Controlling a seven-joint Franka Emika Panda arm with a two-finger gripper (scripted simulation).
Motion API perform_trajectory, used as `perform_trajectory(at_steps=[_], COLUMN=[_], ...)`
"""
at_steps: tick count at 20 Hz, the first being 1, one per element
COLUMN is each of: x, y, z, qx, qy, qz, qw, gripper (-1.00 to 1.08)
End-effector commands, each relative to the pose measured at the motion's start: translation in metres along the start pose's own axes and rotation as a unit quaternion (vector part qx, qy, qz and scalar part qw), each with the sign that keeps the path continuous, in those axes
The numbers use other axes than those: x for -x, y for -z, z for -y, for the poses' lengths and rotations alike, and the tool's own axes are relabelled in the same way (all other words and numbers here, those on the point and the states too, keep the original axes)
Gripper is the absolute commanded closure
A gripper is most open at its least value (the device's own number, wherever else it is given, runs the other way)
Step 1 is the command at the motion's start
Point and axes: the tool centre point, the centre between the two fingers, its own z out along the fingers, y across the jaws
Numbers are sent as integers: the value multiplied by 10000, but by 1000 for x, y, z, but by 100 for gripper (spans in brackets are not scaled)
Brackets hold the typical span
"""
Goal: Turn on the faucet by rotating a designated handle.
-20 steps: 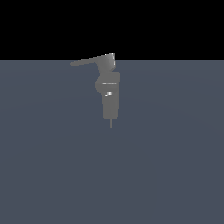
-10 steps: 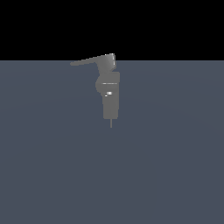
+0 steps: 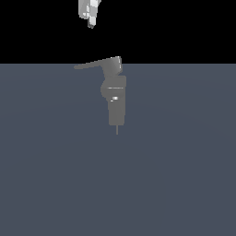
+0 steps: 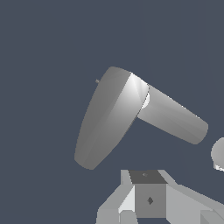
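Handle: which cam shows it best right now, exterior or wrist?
The wrist view. The handle shows large there as a broad tapering lever, seen up close. In the exterior view the handle is only a thin sliver projecting toward that view's left from the faucet top, with the gripper above it.

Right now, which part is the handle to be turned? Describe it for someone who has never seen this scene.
Find the grey faucet standing alone on the slate-blue floor in the exterior view. From its top block, the handle is the thin flat lever tapering out toward the exterior view's left. Unlike the thick blocky body, it is slim and lies sideways; the white gripper hangs above, apart.
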Motion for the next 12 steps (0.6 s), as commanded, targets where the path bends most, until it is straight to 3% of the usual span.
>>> perform_trajectory(at_steps=[1, 12], x=[-2, -5], y=[-12, -72], z=[15, 73], qx=[47, 254], qy=[-310, -1594], qz=[-1, -89], qw=[9995, 9868], gripper=[108, 108])
